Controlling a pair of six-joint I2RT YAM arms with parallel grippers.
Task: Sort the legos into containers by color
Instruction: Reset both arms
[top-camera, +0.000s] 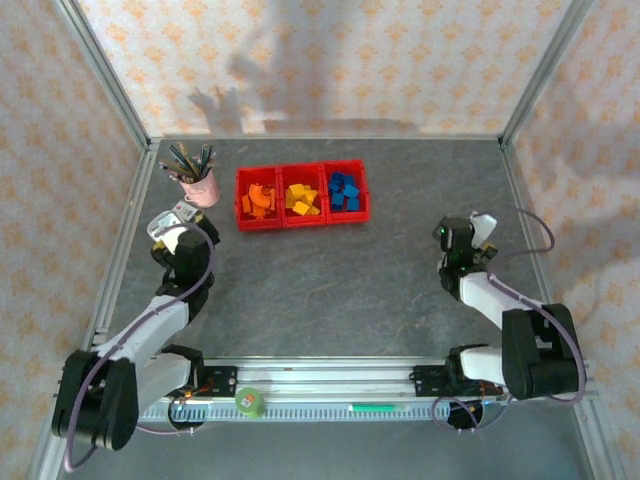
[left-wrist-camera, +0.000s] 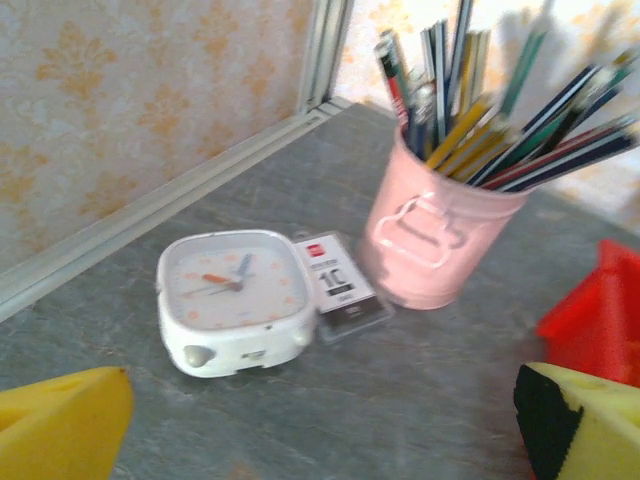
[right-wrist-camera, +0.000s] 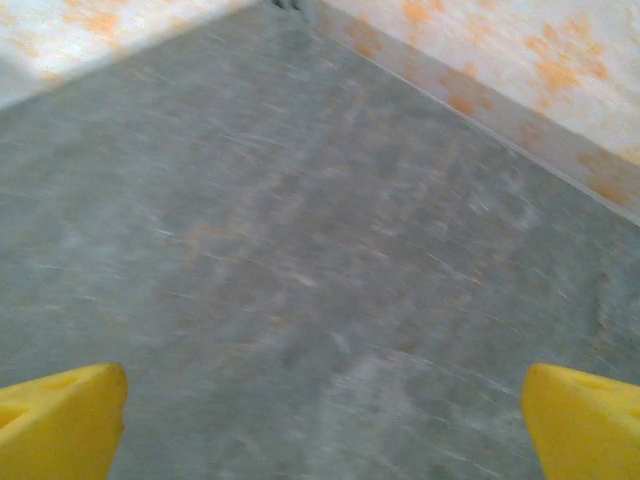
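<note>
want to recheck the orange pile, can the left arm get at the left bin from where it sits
Probably yes: the left bin lies just right of the left arm's open fingers, bare table between; the pink cup stands just beside that path.

Packet: a small white-and-black flat packet (left-wrist-camera: 341, 287) lying against the white square clock (left-wrist-camera: 233, 297) bears a large "10".
Packet's small print: too blurred to read.
Clock dial: orange marks, illegible.

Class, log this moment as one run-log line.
legos: color-sorted in containers | left gripper: open, empty | right gripper: open, empty
</note>
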